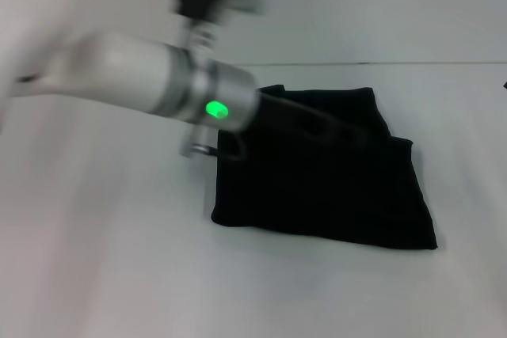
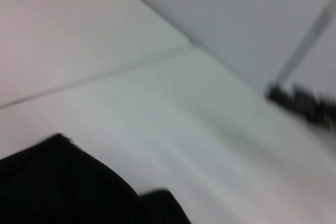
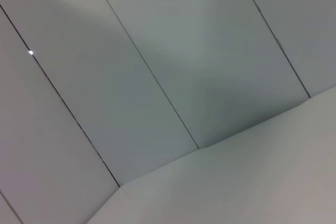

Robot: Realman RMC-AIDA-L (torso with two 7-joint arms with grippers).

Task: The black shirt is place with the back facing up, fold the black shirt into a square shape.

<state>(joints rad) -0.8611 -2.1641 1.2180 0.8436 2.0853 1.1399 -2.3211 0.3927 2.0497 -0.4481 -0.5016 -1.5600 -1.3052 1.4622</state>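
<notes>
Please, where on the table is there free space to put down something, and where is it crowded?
Bare table lies left of the black shirt, and along the near edge in front of it. A narrower strip runs to the shirt's right, another behind it toward the wall. It is crowded at the shirt's back left corner, where the left arm reaches over the fabric.

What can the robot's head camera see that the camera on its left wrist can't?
Only the head view shows the whole black shirt, folded into a roughly square bundle on the white table, and the left arm with its green light reaching over the shirt's back left corner. The left gripper blends into the dark cloth there.

The left wrist view shows a blurry dark object at the table's far edge; what it is cannot be told.

Both show part of the shirt, the table and the pale wall behind. The right gripper appears in neither.
</notes>
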